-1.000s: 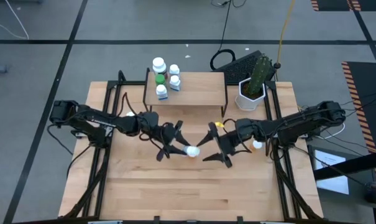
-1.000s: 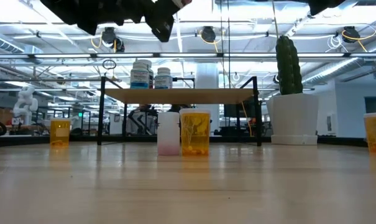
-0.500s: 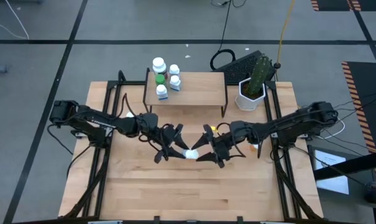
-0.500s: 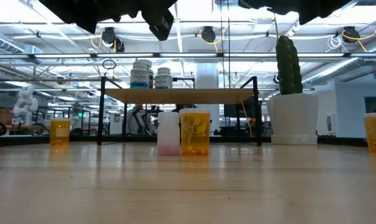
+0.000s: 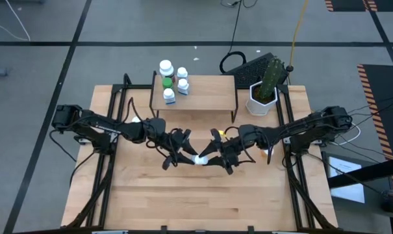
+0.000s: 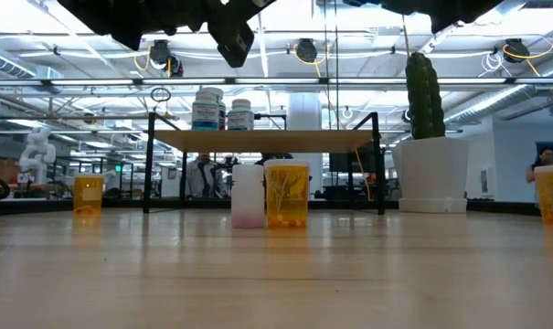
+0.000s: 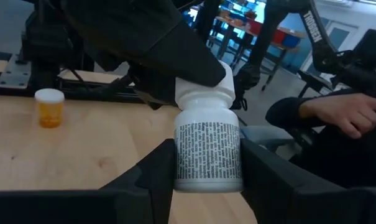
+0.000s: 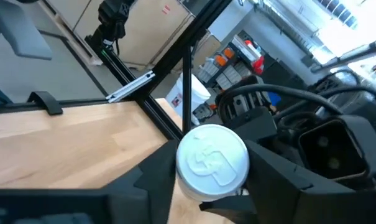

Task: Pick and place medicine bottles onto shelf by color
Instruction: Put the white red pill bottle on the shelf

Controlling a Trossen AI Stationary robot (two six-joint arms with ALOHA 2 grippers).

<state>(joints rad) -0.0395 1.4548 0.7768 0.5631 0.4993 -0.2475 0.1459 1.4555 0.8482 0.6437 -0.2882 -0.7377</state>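
My left gripper (image 5: 183, 156) is shut on a white medicine bottle (image 7: 207, 155) with a printed label and a white cap (image 8: 212, 157), held above the middle of the table. My right gripper (image 5: 214, 155) is partly open and closing. Its fingers stand on either side of that cap, very close to it; I cannot tell whether they touch it. The shelf (image 5: 209, 97) stands at the far side of the table and carries several bottles (image 5: 173, 81) at its left end. Orange bottles (image 6: 286, 194) and a white bottle (image 6: 248, 196) stand on the table. My left gripper pinches the bottle's labelled body (image 7: 206, 177) between its two fingers (image 7: 156, 180), low on the body. The capped end sticks out past the fingers toward my right gripper. The bottle is lifted clear of the table.
A cactus in a white pot (image 5: 262, 97) stands at the shelf's right. Loose bottles stand near the left arm (image 5: 136, 119) and the right arm (image 5: 269, 151). One orange bottle (image 5: 227, 130) is in front of the shelf. A person's hand (image 7: 349, 112) shows beyond the table.
My right gripper has gone toward the table's left edge, up to the bottle in my left gripper, and its fingers now stand on either side of the cap. The bottle has stayed where it was.
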